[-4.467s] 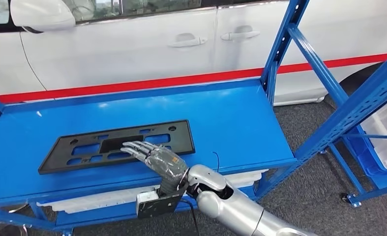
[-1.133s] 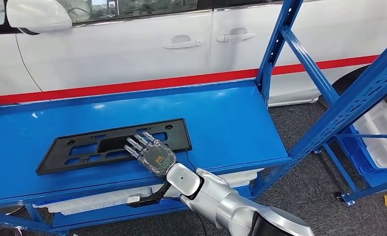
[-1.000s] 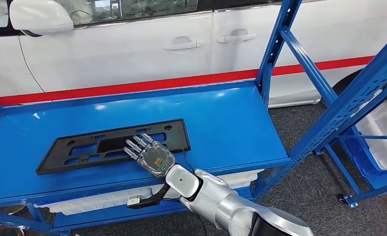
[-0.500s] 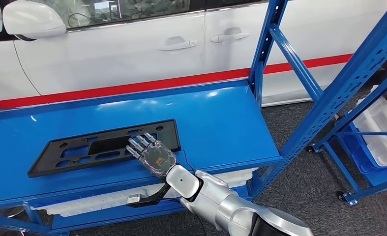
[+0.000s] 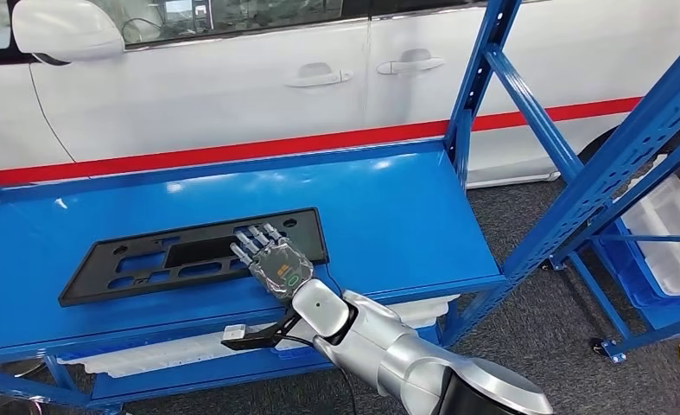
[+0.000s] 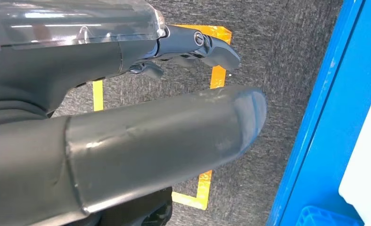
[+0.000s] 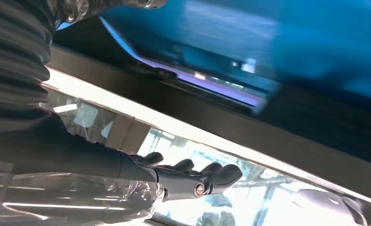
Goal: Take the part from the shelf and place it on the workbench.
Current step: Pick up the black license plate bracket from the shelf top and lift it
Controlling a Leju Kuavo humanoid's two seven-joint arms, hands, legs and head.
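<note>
Blue shelf (image 5: 388, 207), white car behind. Part (image 5: 163, 259) lies flat: thin, stiff, likely light (cut-outs offer purchase). Right hand (image 5: 271, 259) rests on its near edge, fingers (image 5: 254, 238) spread, nothing gripped. Left hand (image 6: 127, 117) holds nothing.

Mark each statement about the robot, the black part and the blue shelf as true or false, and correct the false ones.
1. The black part lies flat on the blue shelf. True.
2. The right hand rests on the part near its right end. True.
3. The part has been lifted clear of the shelf. False: it lies on the shelf surface.
4. A red car stands behind the shelf. False: the car is white with a red stripe along its lower edge.
5. The left hand holds a tool. False: in the left wrist view it holds nothing and hangs over grey floor with orange tape marks.
</note>
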